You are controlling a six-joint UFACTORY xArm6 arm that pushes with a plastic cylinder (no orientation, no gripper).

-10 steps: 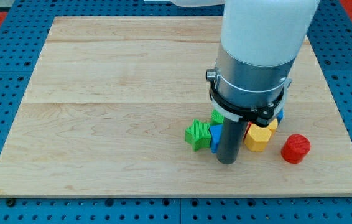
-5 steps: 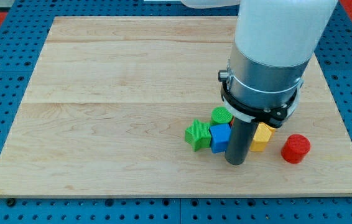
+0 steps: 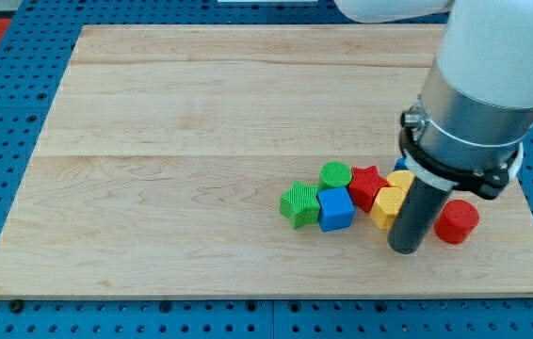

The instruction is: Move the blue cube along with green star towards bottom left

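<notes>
On the worktop (image 3: 153, 141), your green star (image 3: 298, 203) touches the blue cube (image 3: 336, 208); this pair's long axis runs left-right. Neither piece visibly points anywhere. My tip (image 3: 405, 249) rests at their right, beside yellow blocks (image 3: 391, 200). No gripper exists. You're repositioning; next, push from the cube's upper right.

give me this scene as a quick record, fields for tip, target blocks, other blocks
tip: at the view's lower right, just below the yellow block, left of the red cylinder
blue cube: right of the green star, touching it
green star: leftmost of the cluster
green cylinder: above the blue cube
red star: between the green cylinder and the yellow block
tip contact with targets: none, apart from both
board: wooden
</notes>
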